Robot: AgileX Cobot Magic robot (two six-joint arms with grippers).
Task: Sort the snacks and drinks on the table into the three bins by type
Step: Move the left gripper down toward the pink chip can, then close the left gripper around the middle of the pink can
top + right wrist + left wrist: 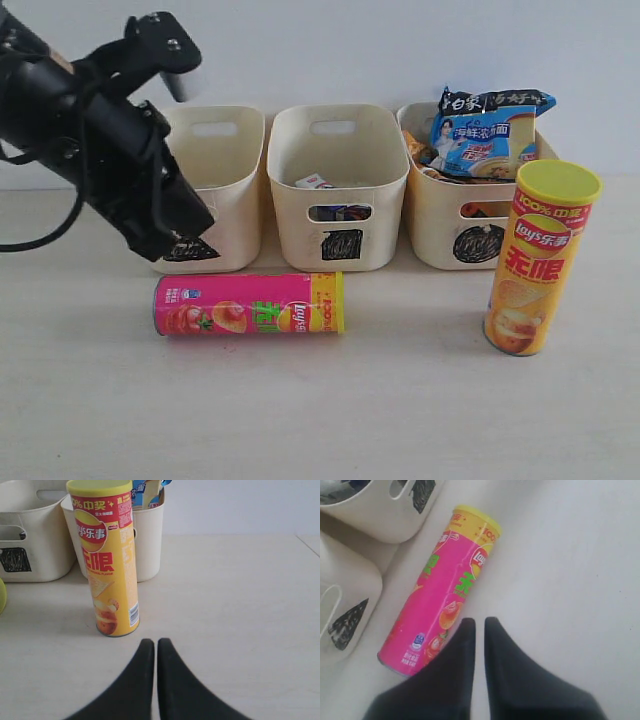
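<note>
Plainly, open table (400,420) stretches in front of both tubes and between them. The 3 bins (338,190) stand side by side at the back. The pink tube (248,304) lies on its side just before the left and middle bins. The orange-yellow tube (540,260) stands upright before the right bin, where a blue noodle packet (485,135) pokes above the rim. Both tubes read Lay's. The left gripper (479,625) and right gripper (151,645) are closed, holding nothing.

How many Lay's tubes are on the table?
2. The pink tube lies on its side before the left bin and middle bin; the yellow tube stands upright before the right bin.
</note>
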